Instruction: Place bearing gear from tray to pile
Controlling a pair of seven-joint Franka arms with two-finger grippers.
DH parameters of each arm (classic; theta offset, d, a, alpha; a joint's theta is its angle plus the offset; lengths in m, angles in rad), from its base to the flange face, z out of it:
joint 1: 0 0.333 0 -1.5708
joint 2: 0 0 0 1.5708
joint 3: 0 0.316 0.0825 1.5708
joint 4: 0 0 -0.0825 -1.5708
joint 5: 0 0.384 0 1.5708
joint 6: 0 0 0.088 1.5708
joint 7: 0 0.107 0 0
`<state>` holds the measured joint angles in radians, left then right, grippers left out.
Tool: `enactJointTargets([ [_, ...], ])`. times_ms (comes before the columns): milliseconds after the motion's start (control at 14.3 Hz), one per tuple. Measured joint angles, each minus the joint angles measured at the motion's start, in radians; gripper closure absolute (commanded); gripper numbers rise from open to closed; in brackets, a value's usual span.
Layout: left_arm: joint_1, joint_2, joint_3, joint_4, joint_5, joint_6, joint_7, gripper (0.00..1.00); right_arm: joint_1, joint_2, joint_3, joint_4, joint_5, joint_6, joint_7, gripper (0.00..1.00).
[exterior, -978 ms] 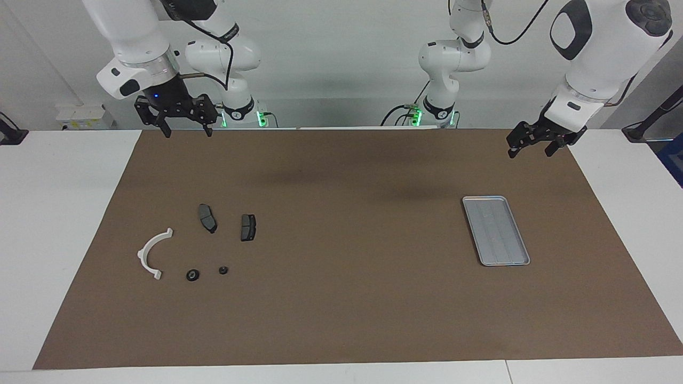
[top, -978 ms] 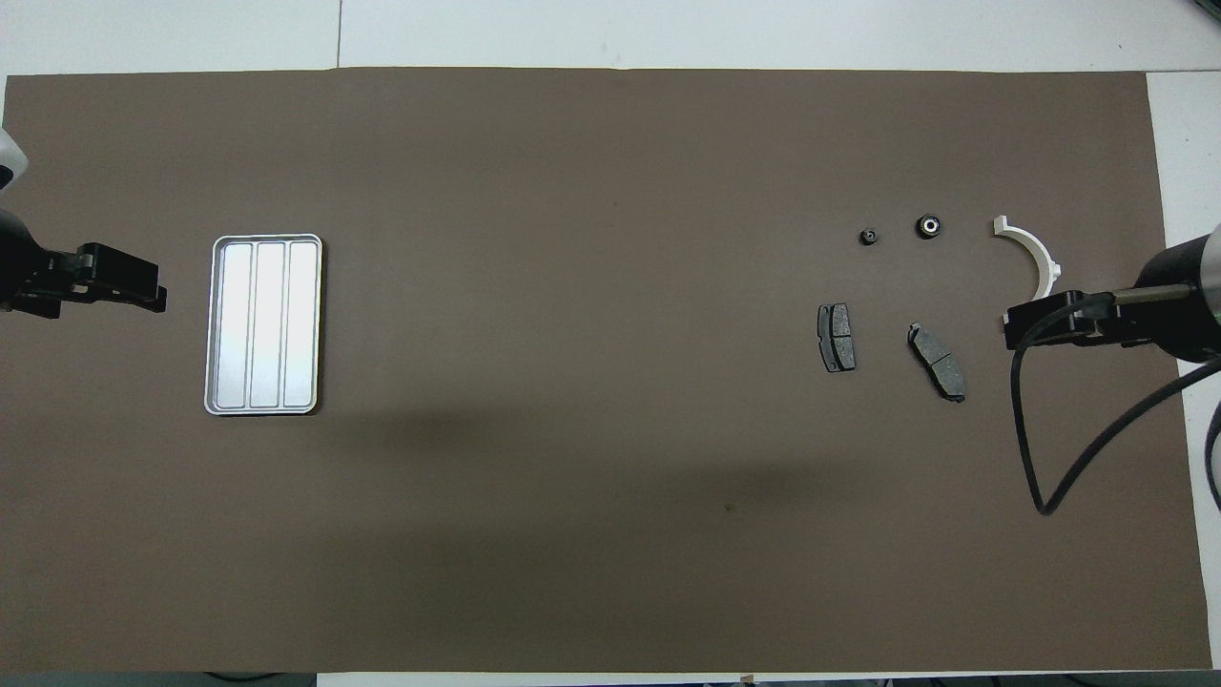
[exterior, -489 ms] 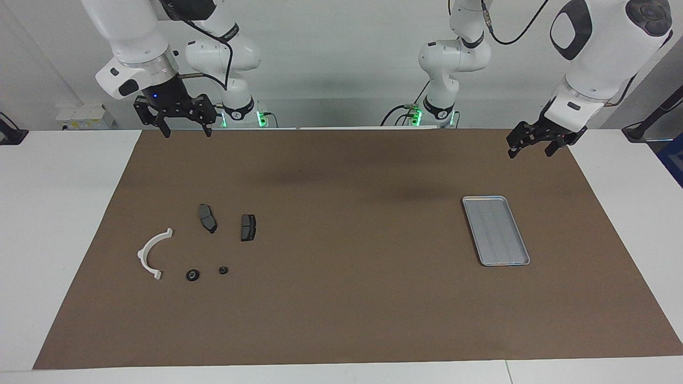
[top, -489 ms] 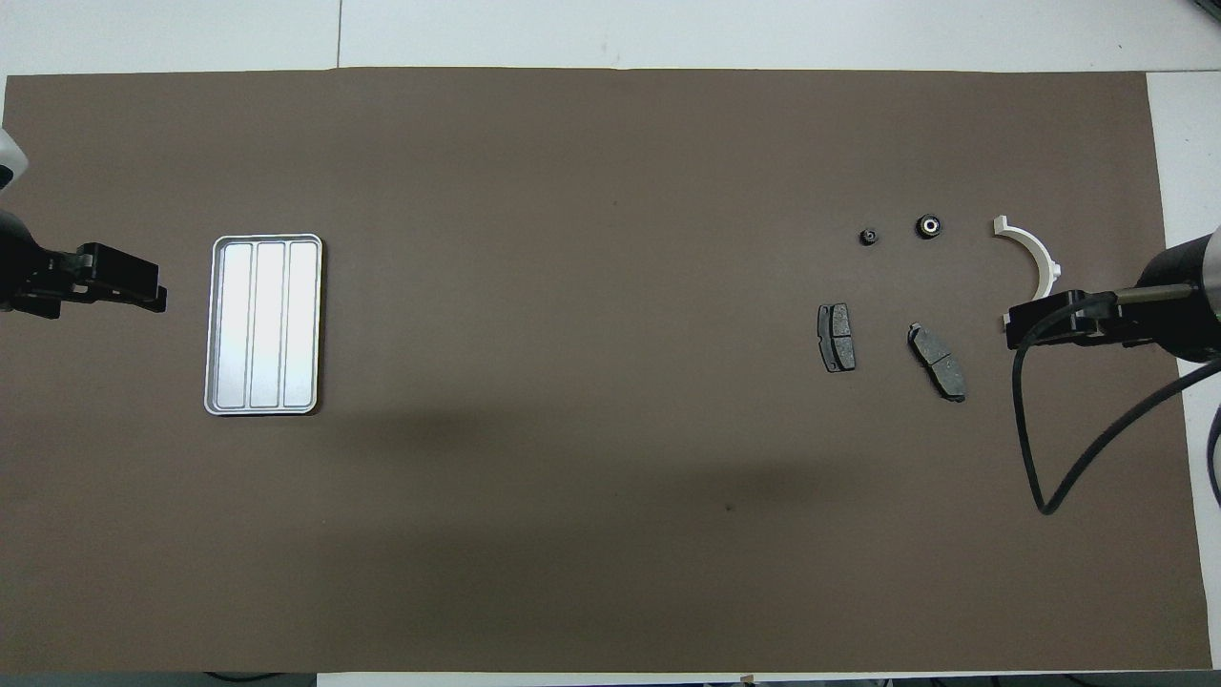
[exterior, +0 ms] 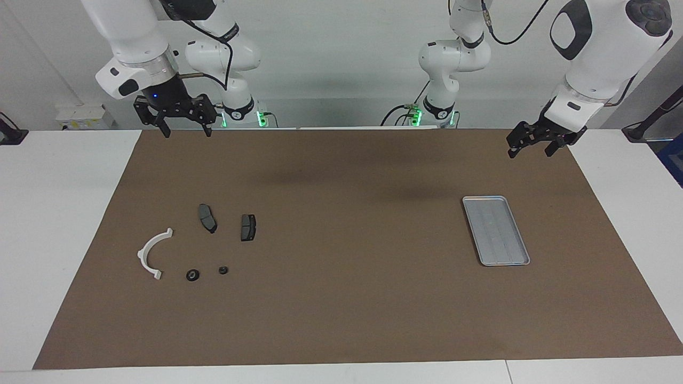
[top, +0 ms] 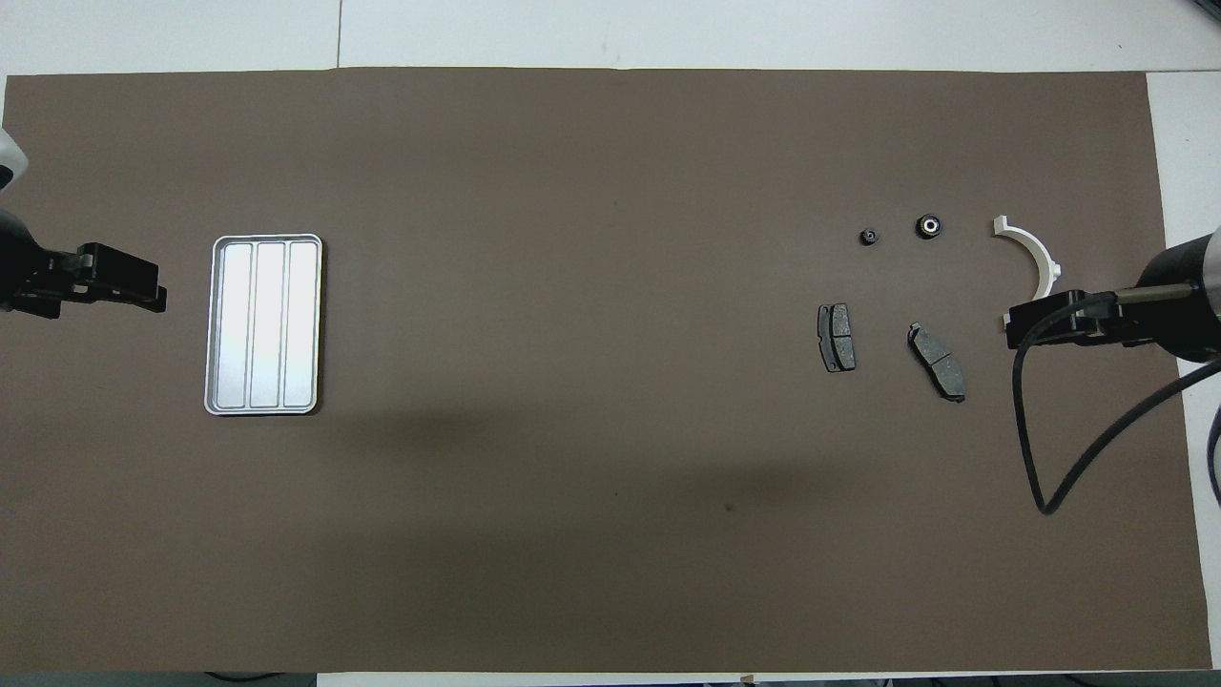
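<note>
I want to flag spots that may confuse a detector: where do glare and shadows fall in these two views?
Overhead view: the tray floor glares near white, though its ribs still show; a broad soft shadow darkens the brown mat nearer the robots. Facing view: the tray reads dull grey, no glare; faint shadow patches lie on the mat near the robots; the small black parts keep crisp edges.

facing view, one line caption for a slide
Empty tray at the left arm's end, parts grouped at the right arm's; both open pincers raised, holding nothing.

Tray [top: 263, 240] — shiny ribbed metal; mat [top: 572, 286] — matt brown paper; bracket [top: 1035, 256] — white plastic.
</note>
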<state>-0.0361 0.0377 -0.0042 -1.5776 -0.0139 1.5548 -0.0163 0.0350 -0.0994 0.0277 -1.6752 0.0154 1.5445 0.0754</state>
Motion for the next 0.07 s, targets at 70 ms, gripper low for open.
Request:
enactJointTargets([
  [70,0.0,0.0,0.0,0.0,0.0,0.0,0.0,0.0,0.0,0.0,0.0,0.0,0.0,0.0,0.0,0.0],
])
